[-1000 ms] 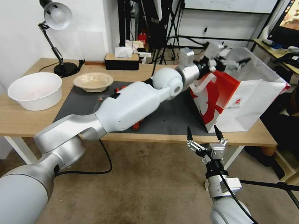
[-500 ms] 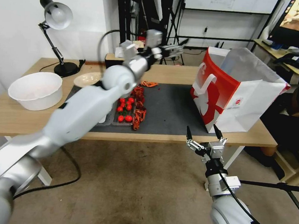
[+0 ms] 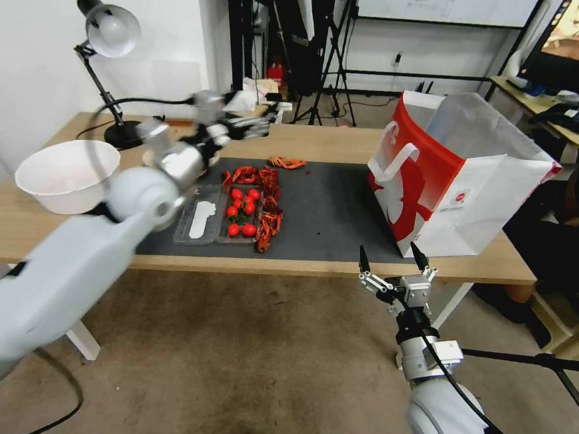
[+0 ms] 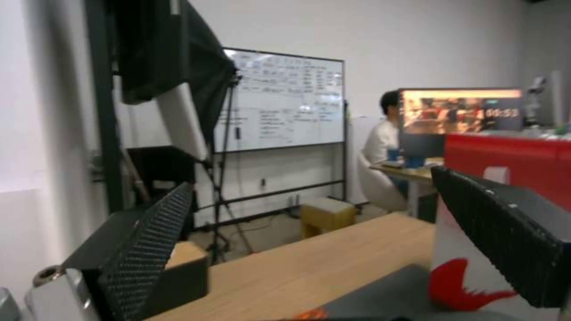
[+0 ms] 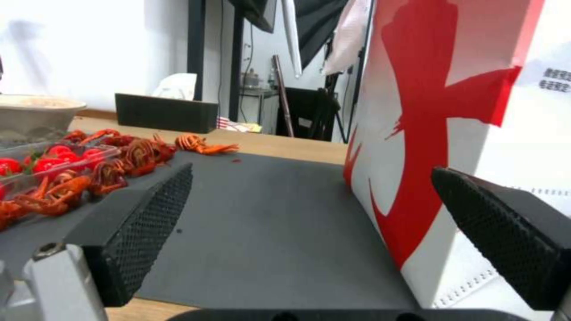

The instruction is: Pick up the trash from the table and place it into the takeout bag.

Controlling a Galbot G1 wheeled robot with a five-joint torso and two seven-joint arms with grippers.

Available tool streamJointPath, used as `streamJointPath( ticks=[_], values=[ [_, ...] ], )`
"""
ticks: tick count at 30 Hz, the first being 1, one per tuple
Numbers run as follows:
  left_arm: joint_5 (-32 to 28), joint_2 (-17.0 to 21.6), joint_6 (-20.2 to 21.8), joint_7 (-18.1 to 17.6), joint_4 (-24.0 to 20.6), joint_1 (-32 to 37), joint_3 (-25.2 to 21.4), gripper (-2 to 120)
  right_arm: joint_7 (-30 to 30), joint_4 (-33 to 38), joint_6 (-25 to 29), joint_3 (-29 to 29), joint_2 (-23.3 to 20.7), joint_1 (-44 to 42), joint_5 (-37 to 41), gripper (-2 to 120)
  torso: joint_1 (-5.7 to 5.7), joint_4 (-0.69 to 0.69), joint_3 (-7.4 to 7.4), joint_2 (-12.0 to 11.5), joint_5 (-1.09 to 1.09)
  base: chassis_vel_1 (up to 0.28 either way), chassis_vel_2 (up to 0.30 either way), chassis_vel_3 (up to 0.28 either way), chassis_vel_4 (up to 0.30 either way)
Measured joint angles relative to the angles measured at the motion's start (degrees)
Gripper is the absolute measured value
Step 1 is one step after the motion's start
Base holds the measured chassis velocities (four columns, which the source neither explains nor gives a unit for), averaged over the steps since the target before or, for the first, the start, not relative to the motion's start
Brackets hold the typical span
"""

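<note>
Takeout bag: smooth paper. Beside it, mat: matt dark grey. Table: light wood. Tray: clear plastic.

Glossy white-grey arms, ball joints — black textured pincer fingers, black cable.

A desk lamp stands at the upper left of the head view, its round black base near the far edge. Below it sits a large white bowl. A whiteboard fills the middle of the left wrist view. A black tissue box sits left of centre in the right wrist view.
</note>
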Motion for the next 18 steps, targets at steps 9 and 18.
streamJointPath(
  ticks=[9,18],
  values=[
    [7.29,-1.48,-1.98,-1.36,-5.34,17.97,-11.7,100,-0.13,-1.25,0.19,-0.69,0.03,1.14,0.0,100,0.0,-0.01,0.0,0.0,0.01,0.0,0.0,0.0,0.0],
    [15.59,-7.4,-4.29,-1.44,-8.05,31.19,-22.63,100,-0.28,-2.39,0.45,-1.34,0.13,2.02,0.0,100,0.0,-0.02,0.0,0.0,0.06,0.0,0.0,0.0,0.0]
  ],
)
